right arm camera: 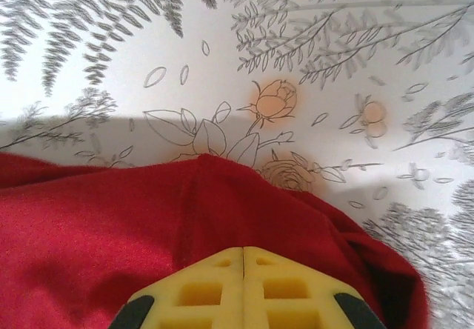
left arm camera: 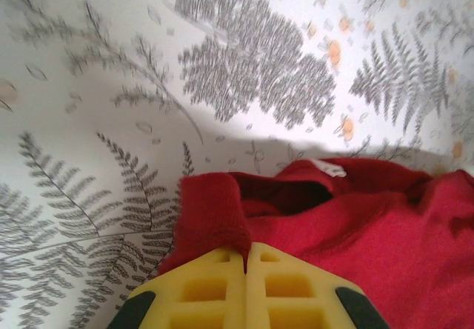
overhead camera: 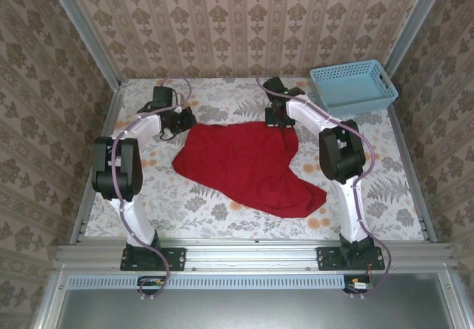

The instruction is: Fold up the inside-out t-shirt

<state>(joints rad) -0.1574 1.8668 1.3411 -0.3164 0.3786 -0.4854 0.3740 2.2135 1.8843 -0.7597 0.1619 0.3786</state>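
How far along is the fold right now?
Done: nothing yet. The shirt lies rumpled, with no neat fold to see. In hand: the left tool and right tool each look shut on its far edge, the left one near the collar. Left: spreading it flat, then every fold.

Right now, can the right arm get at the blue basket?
Probably yes: the basket sits just beyond the right end effector, with bare table between. But that end effector looks shut on the t-shirt, so it would drag the cloth along unless it lets go.
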